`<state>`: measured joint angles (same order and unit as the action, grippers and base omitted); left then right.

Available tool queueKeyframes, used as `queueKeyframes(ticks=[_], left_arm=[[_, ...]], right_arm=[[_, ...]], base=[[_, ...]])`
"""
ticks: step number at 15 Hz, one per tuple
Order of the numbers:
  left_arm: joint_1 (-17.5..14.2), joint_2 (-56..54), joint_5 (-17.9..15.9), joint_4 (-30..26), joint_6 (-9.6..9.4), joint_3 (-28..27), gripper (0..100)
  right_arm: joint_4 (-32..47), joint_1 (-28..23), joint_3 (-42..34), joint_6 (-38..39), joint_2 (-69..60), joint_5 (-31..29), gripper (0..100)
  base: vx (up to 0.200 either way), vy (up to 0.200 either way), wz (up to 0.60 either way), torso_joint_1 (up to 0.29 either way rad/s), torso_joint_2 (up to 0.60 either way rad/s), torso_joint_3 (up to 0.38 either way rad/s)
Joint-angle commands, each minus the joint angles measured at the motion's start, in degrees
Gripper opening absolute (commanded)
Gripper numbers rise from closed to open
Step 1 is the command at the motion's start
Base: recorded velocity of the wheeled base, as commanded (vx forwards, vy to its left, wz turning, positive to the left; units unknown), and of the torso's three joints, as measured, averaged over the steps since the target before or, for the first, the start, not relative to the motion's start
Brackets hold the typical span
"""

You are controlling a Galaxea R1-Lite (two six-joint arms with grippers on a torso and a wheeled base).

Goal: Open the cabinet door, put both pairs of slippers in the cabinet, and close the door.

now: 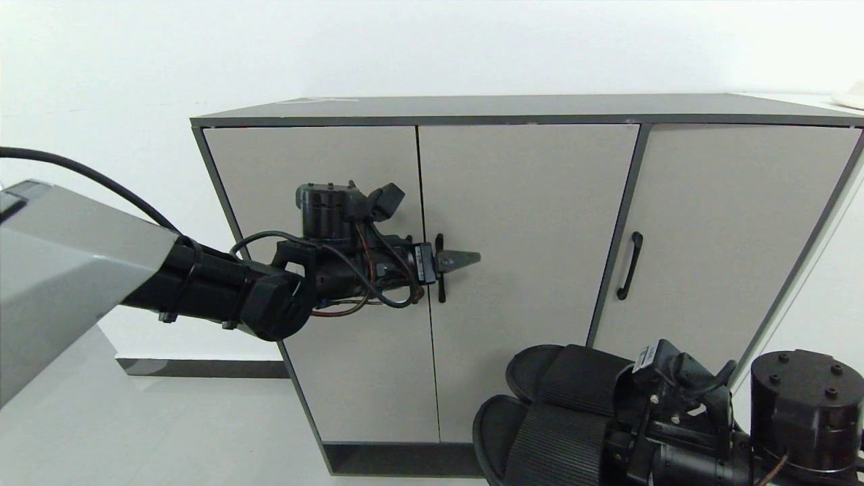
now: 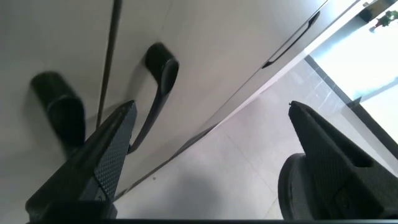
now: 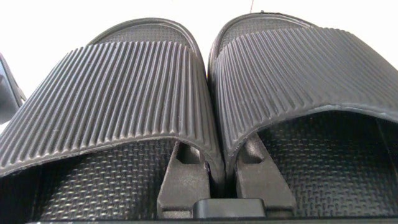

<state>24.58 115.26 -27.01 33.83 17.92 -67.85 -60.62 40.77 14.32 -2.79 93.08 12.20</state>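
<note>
Head view: spread-open left hand (image 1: 463,258) at cabinet door handle (image 1: 441,291), black slippers (image 1: 560,398) clamped in right hand (image 3: 219,163).

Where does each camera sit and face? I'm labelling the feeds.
Head view: on the head, facing the cabinet; both arms show.
Left wrist view: on that wrist, past the open left tool toward the door handles.
Right wrist view: on that wrist, at slippers the right tool clamps.
Shared: handles, head and left; slippers, head and right.

slippers (image 3: 143,99): black rubbery, ribbed straps, studded footbeds
cabinet (image 1: 526,202): smooth matt panels
handle (image 1: 629,266): smooth black
floor (image 1: 169,425): glossy
</note>
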Motion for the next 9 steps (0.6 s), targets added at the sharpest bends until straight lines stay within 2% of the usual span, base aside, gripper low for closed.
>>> queueKeyframes(ticks=[1, 4, 5, 9], left_arm=[[0.2, 0.2, 0.0, 0.0, 0.01, -0.9, 100], [0.2, 0.5, 0.0, 0.0, 0.01, -1.6, 100], [0.3, 0.6, 0.0, 0.0, 0.01, -1.6, 0], [0.3, 0.6, 0.0, 0.0, 0.01, -0.8, 0]], right_arm=[[0.0, 0.0, 0.0, 0.0, -0.1, 0.0, 0], [0.0, 0.0, 0.0, 0.0, -0.1, 0.0, 0], [0.0, 0.0, 0.0, 0.0, -0.1, 0.0, 0], [0.0, 0.0, 0.0, 0.0, 0.1, 0.0, 0]], base=[[0.0, 0.0, 0.0, 0.0, 0.0, 0.0], [0.0, 0.0, 0.0, 0.0, 0.0, 0.0], [0.0, 0.0, 0.0, 0.0, 0.0, 0.0], [0.0, 0.0, 0.0, 0.0, 0.0, 0.0]])
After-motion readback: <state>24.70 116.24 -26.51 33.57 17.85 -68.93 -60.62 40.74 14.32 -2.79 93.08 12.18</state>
